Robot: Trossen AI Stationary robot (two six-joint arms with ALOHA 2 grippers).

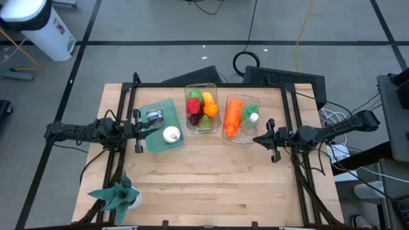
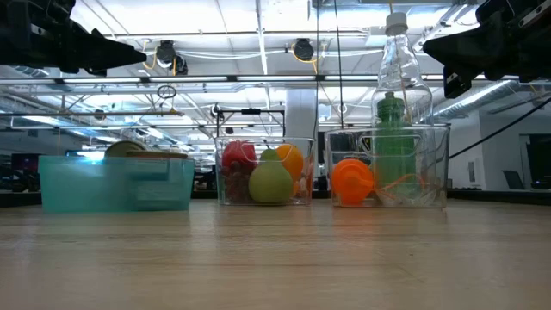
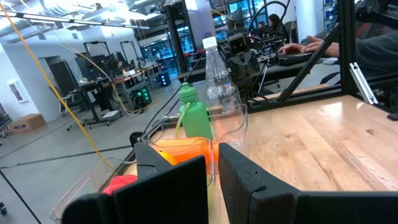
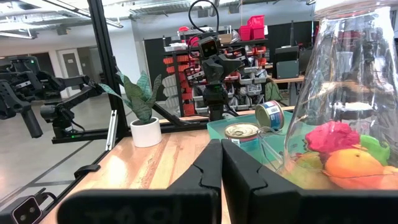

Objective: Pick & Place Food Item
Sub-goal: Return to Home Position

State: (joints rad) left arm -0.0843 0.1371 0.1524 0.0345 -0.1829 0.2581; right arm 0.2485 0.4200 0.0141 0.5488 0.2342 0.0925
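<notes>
Because the upright silver-topped metal tuna can [image 4: 241, 132] and the tipped blue-labelled metal tuna can [image 4: 270, 114] look rigid, smooth-walled and dense, I judge a square pinch across the curved side safest. The 2 rest side by side, not stacked, in the shallow teal-green plastic bin [image 1: 171, 114] on the wooden surface [image 1: 211, 185]. The left claw [image 3: 213, 163] hovers raised over that bin, empty and parted by a narrow slit, while the right claw [image 4: 221, 149] hangs closed and empty above the clear plastic bottle bin [image 2: 439, 172].
</notes>
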